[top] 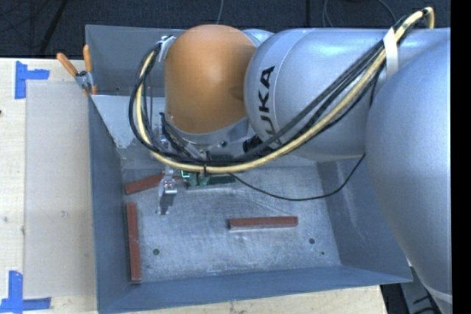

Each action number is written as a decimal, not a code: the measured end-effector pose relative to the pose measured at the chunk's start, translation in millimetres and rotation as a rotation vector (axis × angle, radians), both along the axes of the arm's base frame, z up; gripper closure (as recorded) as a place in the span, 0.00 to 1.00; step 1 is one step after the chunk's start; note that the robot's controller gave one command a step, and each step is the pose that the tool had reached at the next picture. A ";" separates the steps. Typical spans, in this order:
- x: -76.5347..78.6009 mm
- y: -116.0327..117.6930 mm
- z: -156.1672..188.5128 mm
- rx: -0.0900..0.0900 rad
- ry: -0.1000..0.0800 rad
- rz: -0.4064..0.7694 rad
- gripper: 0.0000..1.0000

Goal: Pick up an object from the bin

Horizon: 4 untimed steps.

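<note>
My gripper (165, 204) hangs below the arm's wrist over the left part of the bin floor, its tip close to the floor. A short brown strip (142, 184) lies tilted just to its left, one end reaching under the gripper. A long brown stick (133, 242) lies along the bin's left wall, below and left of the gripper. A third brown stick (263, 223) lies flat in the middle of the floor, off to the gripper's right. Nothing shows in the gripper.
The arm with its orange cover and looped cables hides the back and right of the bin. The bin's sloped walls close in on the left and at the front.
</note>
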State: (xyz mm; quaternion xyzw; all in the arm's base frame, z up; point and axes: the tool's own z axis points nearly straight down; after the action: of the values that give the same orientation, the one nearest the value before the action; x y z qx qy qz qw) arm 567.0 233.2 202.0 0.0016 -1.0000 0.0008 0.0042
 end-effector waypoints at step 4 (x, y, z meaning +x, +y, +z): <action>54.1 -33.3 -126.4 0.007 -0.010 0.135 1.00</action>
State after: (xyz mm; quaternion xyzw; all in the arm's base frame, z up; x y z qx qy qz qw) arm 621.2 200.0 75.6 0.0693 -0.9976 -0.0026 -0.0009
